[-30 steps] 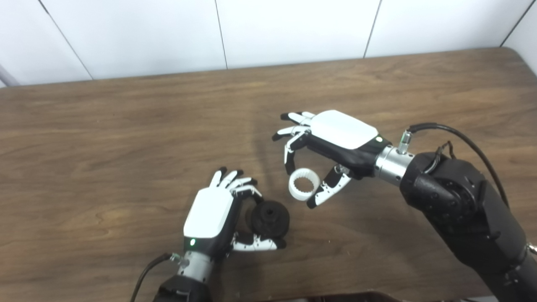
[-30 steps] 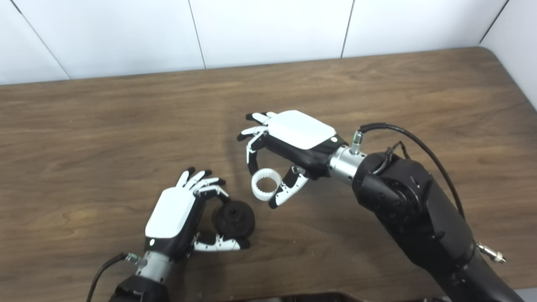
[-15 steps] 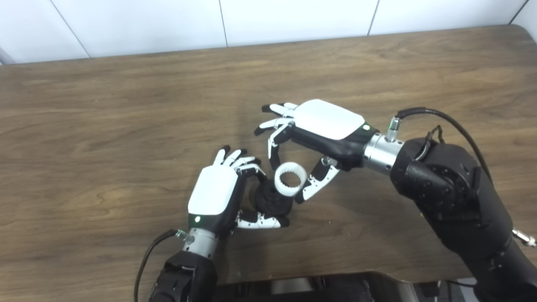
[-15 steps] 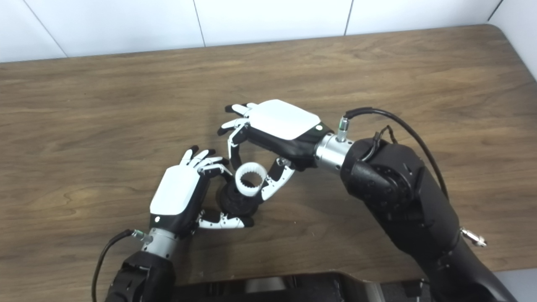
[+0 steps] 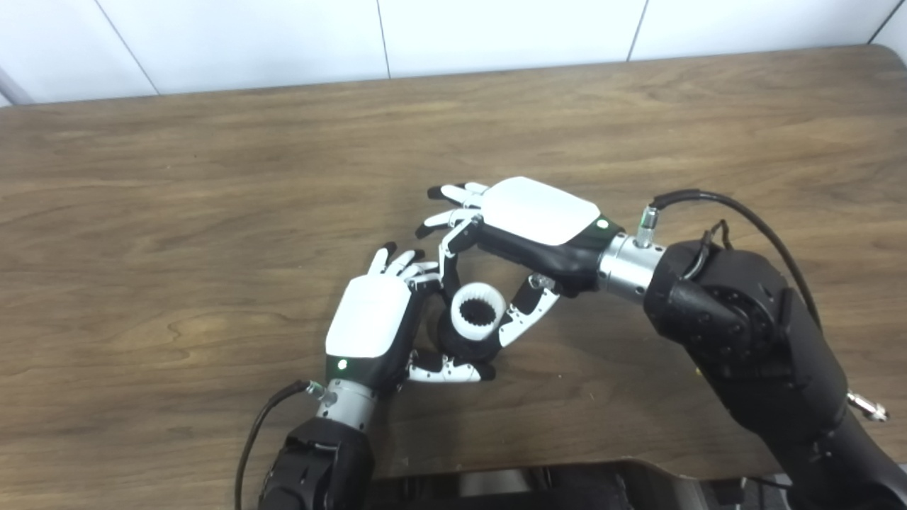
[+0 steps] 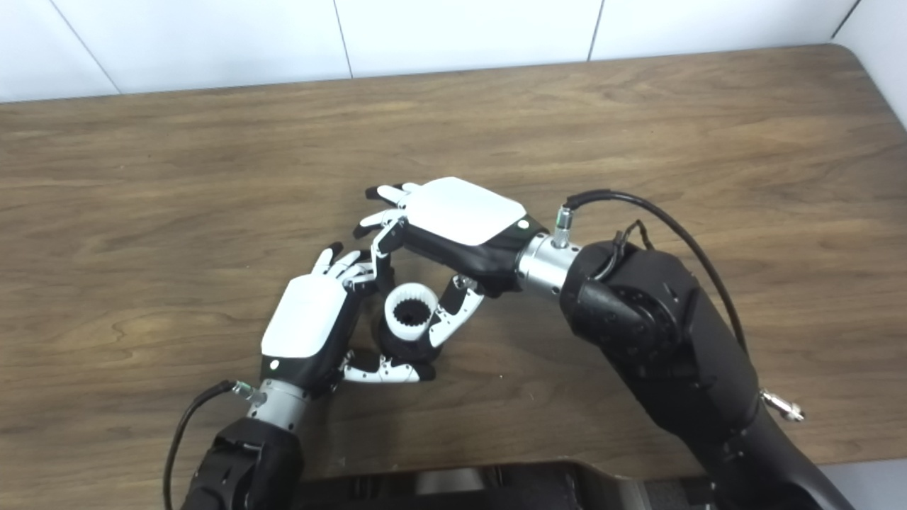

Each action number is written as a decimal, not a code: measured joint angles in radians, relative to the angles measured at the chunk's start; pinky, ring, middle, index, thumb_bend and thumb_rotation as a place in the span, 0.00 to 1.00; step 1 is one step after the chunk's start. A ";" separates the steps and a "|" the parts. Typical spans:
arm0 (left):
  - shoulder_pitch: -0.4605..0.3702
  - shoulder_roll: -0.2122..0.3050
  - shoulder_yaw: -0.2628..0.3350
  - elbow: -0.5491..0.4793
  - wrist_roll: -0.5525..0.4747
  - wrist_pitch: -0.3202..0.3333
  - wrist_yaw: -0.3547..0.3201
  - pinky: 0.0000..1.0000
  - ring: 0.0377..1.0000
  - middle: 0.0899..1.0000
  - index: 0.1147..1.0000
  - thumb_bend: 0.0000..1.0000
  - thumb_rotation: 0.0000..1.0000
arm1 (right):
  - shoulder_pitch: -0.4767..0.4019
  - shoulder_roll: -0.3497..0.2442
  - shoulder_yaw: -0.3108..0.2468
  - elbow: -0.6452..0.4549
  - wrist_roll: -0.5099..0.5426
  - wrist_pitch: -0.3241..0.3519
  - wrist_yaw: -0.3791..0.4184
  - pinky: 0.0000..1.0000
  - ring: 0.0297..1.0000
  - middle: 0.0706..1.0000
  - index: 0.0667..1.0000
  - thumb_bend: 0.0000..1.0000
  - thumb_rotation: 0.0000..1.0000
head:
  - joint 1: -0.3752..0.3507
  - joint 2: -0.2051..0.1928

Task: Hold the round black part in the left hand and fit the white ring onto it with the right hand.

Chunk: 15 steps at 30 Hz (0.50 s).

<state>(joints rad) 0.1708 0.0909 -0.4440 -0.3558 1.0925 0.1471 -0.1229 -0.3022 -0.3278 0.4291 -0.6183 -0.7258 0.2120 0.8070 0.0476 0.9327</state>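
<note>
My left hand (image 5: 372,326) is shut on the round black part (image 5: 464,343), holding it between thumb and fingers just above the table. The white toothed ring (image 5: 478,319) sits on top of the black part, whose dark hub shows through the ring's hole. My right hand (image 5: 528,227) is shut on the white ring, pinching it between a finger on the far side and the thumb on the near right. In the right eye view the ring (image 6: 411,304) rests over the black part (image 6: 404,346) the same way. How deep the ring is seated is hidden.
The brown wooden table (image 5: 177,212) stretches all round the hands. A white panelled wall (image 5: 496,28) stands behind its far edge. A dark part of the robot's body (image 5: 510,485) shows at the bottom edge.
My right hand has carried the white ring left and down from open air onto the black part. The left hand has held the part nearly still. The camera has tilted down.
</note>
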 measured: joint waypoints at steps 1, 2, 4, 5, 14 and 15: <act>0.000 0.000 0.000 0.000 0.000 0.000 0.000 1.00 0.89 0.77 0.42 0.52 0.05 | 0.000 0.002 0.001 0.001 -0.001 -0.006 0.000 1.00 1.00 0.86 0.45 0.52 0.14 | 0.000 -0.002; -0.001 -0.001 0.000 0.000 0.000 0.001 -0.001 1.00 0.89 0.77 0.42 0.52 0.05 | 0.000 0.003 0.002 0.003 -0.002 -0.011 -0.001 1.00 1.00 0.86 0.45 0.52 0.14 | 0.000 -0.002; -0.001 -0.002 -0.001 0.000 0.000 0.002 -0.002 1.00 0.89 0.77 0.42 0.52 0.05 | 0.000 0.007 0.002 0.012 -0.002 -0.021 -0.003 1.00 1.00 0.86 0.45 0.52 0.14 | 0.002 0.000; -0.002 -0.002 -0.001 0.000 0.001 0.002 -0.002 1.00 0.89 0.77 0.42 0.52 0.05 | 0.000 0.008 0.002 0.019 -0.002 -0.024 -0.006 1.00 1.00 0.86 0.45 0.52 0.14 | 0.002 0.000; -0.003 -0.004 -0.004 -0.001 0.003 0.011 -0.005 1.00 0.89 0.77 0.42 0.52 0.05 | 0.008 0.011 0.007 0.041 -0.005 -0.034 -0.020 1.00 1.00 0.86 0.45 0.52 0.14 | 0.005 0.000; -0.003 -0.004 -0.005 -0.001 0.003 0.011 -0.005 1.00 0.90 0.77 0.42 0.52 0.05 | 0.008 0.011 0.008 0.046 -0.005 -0.036 -0.021 1.00 1.00 0.86 0.45 0.52 0.14 | 0.005 0.000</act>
<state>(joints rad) 0.1673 0.0865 -0.4488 -0.3572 1.0955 0.1584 -0.1280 -0.2944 -0.3172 0.4369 -0.5719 -0.7311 0.1762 0.7859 0.0522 0.9327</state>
